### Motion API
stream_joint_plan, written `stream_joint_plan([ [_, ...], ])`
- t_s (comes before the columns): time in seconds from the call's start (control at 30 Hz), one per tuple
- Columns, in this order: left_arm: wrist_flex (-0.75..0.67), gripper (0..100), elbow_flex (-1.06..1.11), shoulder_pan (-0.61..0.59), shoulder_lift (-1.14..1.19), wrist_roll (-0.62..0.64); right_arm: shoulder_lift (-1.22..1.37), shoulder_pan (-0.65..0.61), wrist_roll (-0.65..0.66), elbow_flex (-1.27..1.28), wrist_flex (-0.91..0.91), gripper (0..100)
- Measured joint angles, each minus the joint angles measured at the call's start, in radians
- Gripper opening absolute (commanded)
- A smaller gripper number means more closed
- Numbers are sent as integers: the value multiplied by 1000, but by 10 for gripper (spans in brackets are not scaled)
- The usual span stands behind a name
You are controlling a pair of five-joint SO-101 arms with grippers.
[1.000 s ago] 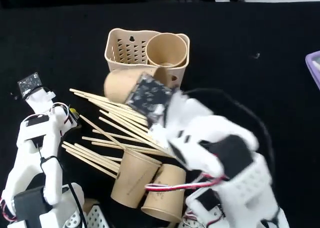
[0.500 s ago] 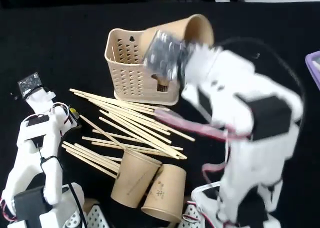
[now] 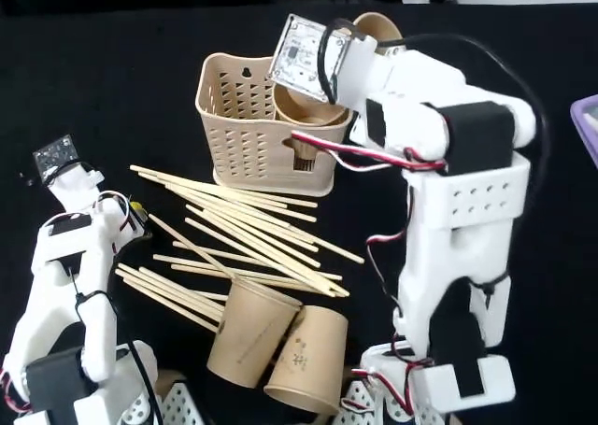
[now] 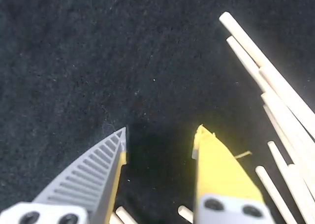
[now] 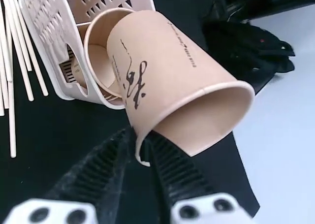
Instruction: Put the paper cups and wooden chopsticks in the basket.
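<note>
A beige perforated basket stands at the back of the black table with one paper cup upright inside it. My right gripper is shut on the rim of a second paper cup, held tilted over the basket's right end, just above the cup inside. Several wooden chopsticks lie scattered in front of the basket. Two more paper cups lie on their sides near the front edge. My left gripper stands open over bare cloth beside the chopsticks' ends.
The right arm rises tall right of the basket. The left arm stands at the front left. A purple container's edge shows at the far right. Dark bags lie beyond the table.
The right arm has lifted the cup from beside the chopsticks and swung it back and right, over the basket's right end. The left arm has not moved.
</note>
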Motion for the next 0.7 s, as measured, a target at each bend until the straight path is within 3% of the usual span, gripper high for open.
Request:
stream_joint_plan([
  [0.07,0,220,0,0,0,0,9,0,0,0,0,31],
  [0.27,0,220,0,0,0,0,12,0,-72,0,0,230],
  [0.7,0,220,0,0,0,0,17,0,-456,0,-245,184],
])
